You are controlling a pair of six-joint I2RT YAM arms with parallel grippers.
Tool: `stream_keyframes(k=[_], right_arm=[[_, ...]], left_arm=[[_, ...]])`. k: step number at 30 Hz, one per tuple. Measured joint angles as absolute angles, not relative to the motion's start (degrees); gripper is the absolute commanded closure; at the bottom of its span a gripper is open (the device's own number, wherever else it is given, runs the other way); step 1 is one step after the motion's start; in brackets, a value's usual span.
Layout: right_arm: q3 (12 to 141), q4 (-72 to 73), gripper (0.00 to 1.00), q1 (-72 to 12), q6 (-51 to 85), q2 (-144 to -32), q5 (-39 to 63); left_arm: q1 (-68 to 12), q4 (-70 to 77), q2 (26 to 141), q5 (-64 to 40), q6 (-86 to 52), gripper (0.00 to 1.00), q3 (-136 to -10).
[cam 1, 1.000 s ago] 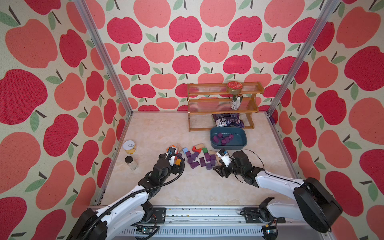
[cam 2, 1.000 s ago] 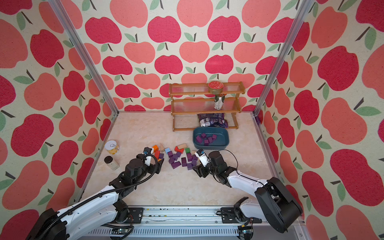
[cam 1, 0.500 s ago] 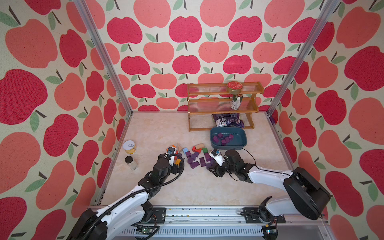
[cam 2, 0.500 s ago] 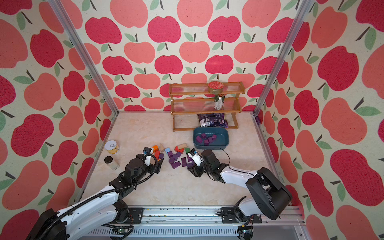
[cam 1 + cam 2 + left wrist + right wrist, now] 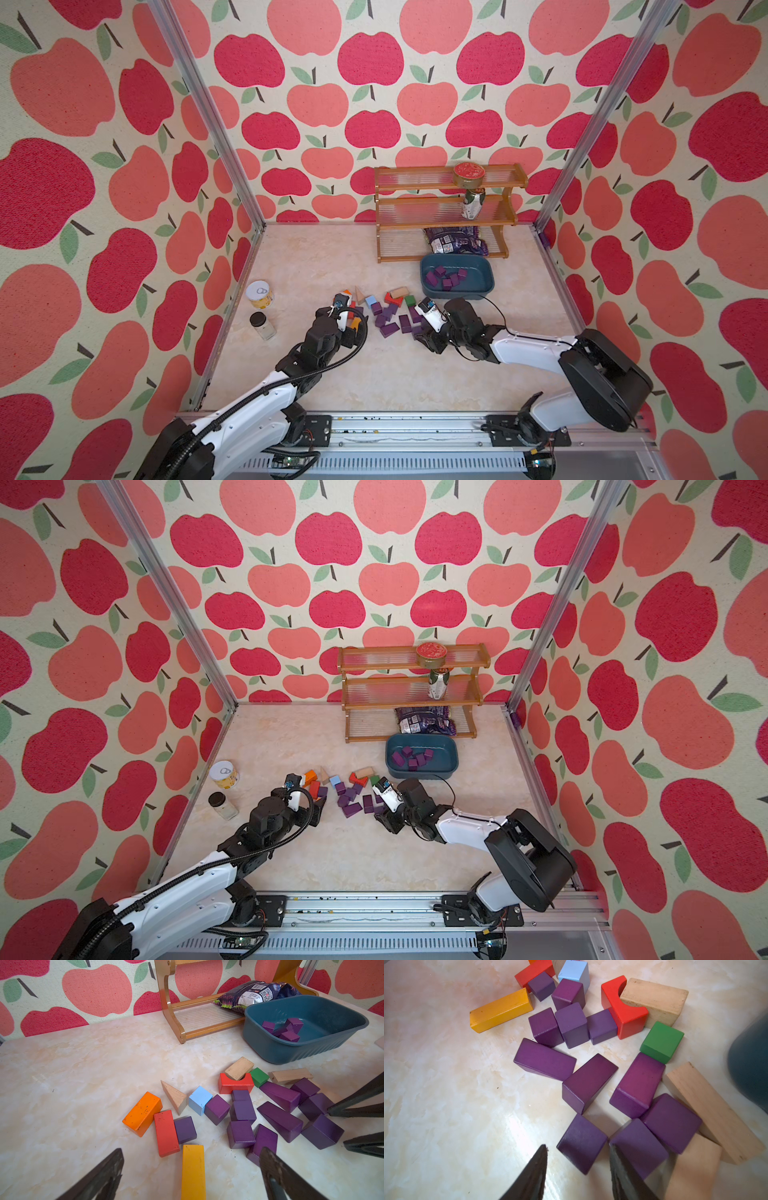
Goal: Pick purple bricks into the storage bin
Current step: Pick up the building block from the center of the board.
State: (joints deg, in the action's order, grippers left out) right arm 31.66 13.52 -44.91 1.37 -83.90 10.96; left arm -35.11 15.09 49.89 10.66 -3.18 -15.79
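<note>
Right gripper [image 5: 577, 1145] narrow, straddling a purple brick [image 5: 581, 1153] unclamped, storage bin [image 5: 453, 293] at its 1 o'clock; left gripper [image 5: 191, 1149] wide, framing a yellow block [image 5: 193, 1178].

The bin [image 5: 476, 270] stands just before the rack [image 5: 415, 212], with some bricks [image 5: 446, 283] in it. A heap of blocks [image 5: 388, 328] lies on the table [image 5: 332, 257] before the bin and to its left. Farther left, near the wall [image 5: 216, 291], a can [image 5: 258, 293] stands behind a jar [image 5: 262, 326].

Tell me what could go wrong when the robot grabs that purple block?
The right hand straddles a purple cube, but one finger sits against the neighbouring purple block. Closing may nudge or pinch that. The cube sits skewed, so it might twist and slip out.
</note>
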Motion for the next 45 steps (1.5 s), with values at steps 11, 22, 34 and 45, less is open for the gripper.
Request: stream_keyframes(k=[11, 22, 34, 45], right_arm=[[32.4, 13.0, 0.52, -46.2, 0.5, -84.0, 10.4], [33.7, 10.9, 0.54, -46.9, -0.2, -85.2, 9.6], [34.7, 9.3, 0.55, -47.5, -0.6, -86.9, 7.9], [37.3, 9.3, 0.58, -48.0, 0.3, -91.2, 7.4]], left_arm=[[-35.0, 15.1, 49.9, 10.7, -3.2, 0.01, -15.8], [-35.0, 15.0, 49.9, 10.7, -3.4, 0.01, -15.8], [-34.7, 15.0, 49.9, 10.7, -3.6, 0.01, -15.8], [-34.7, 15.0, 49.9, 10.6, -3.6, 0.01, -15.8]])
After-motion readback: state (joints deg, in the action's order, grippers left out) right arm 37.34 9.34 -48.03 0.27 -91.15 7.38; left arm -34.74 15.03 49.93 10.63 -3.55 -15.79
